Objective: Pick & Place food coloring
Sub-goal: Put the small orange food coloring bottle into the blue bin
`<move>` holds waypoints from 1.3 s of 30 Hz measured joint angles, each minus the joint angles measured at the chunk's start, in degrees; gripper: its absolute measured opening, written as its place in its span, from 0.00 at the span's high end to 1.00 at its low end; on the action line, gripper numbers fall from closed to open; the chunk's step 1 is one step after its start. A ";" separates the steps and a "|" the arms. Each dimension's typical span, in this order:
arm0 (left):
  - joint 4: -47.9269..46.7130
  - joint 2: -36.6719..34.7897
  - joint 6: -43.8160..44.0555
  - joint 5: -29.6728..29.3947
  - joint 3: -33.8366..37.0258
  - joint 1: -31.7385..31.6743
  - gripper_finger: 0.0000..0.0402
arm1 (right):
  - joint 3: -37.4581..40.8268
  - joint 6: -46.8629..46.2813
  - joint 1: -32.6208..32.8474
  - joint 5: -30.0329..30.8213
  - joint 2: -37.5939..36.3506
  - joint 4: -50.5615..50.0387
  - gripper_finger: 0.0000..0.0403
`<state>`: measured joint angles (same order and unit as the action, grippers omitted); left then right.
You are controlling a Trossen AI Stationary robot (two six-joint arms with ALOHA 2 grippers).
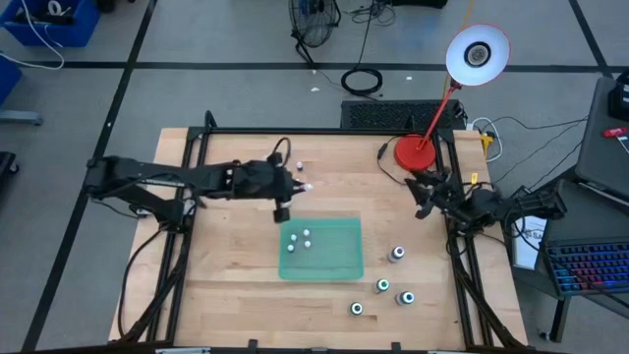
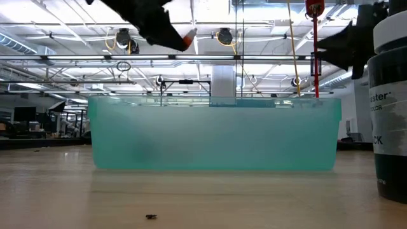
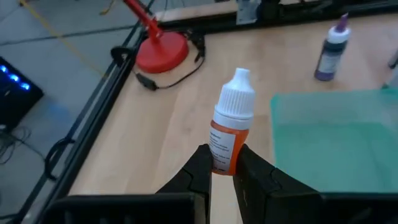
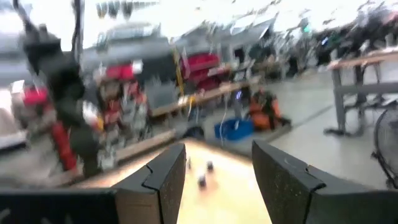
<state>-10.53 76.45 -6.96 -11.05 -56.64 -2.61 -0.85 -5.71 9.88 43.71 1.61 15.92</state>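
Clamped between the left jaws (image 3: pixel 221 167): an orange food coloring bottle (image 3: pixel 231 124) with white cap, gripped low on its body, cap pointing away from the wrist. Held in the air just off the far left corner of the green tray (image 1: pixel 334 258), above bare desk (image 1: pixel 231 261). Inside the tray, four small white-capped bottles (image 1: pixel 300 239) grouped near the left end. Beyond the tray's right side, four slightly bigger bottles (image 1: pixel 396 256) with grey bodies, standing on the desk near its front right corner. Two more tiny bottles (image 1: pixel 293 164) lying near the far edge, beside the left arm. From the left wrist, a purple bottle (image 3: pixel 331 48) standing upright past the tray.

Right jaws (image 4: pixel 217 171) parted, holding nothing, raised off to the right side of the desk near the base of the red lamp (image 1: pixel 416 150). In the low view, a large dark bottle (image 2: pixel 388 102) close at the right edge, tray wall filling the middle.
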 joint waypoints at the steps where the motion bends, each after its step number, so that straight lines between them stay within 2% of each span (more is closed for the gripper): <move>1: -1.23 1.25 -0.02 -0.58 -1.28 -0.17 0.89 | -0.02 0.29 -0.10 -0.02 0.02 2.31 0.57; 4: -8.09 5.75 -0.12 -1.39 -6.28 -0.57 0.89 | 0.00 0.41 -0.06 -0.21 0.08 7.22 0.57; 10: -20.71 17.67 -1.31 -2.45 -20.66 -0.74 0.89 | -0.44 1.20 -1.60 0.95 1.49 14.73 0.57; 13: -25.45 23.83 -4.14 -2.51 -27.20 -0.65 0.89 | -2.42 1.96 -2.73 -4.86 6.22 11.95 0.58; 16: -27.76 28.78 -6.83 -2.51 -32.36 -0.48 0.89 | -4.33 2.30 -3.66 -8.73 14.62 10.13 0.61; 20: -30.87 33.41 -9.05 -2.53 -37.10 -0.48 0.89 | -7.32 4.62 -4.76 -9.55 29.14 14.84 0.64; 24: -32.63 35.50 -9.07 -2.53 -39.62 -0.46 0.89 | -11.76 5.10 -5.78 -13.90 44.02 18.68 0.67; 29: -32.74 35.50 -9.44 -2.55 -40.13 -0.14 0.89 | -18.00 5.11 -6.34 -13.71 59.82 24.61 0.68; 33: -32.85 35.49 -10.05 -2.55 -40.13 0.34 0.89 | -23.64 6.35 -7.82 -16.86 68.77 26.32 0.64; 36: -32.93 35.47 -10.95 -2.54 -40.13 0.62 0.89 | -27.46 7.21 -8.37 -22.31 74.08 26.01 0.57; 39: -33.25 35.47 -10.94 -2.55 -40.14 0.81 0.89 | -30.34 7.28 -8.39 -24.39 78.13 26.20 0.50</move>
<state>-43.78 111.92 -17.90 -13.61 -96.77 -1.80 -31.19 1.56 1.50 19.32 79.74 42.12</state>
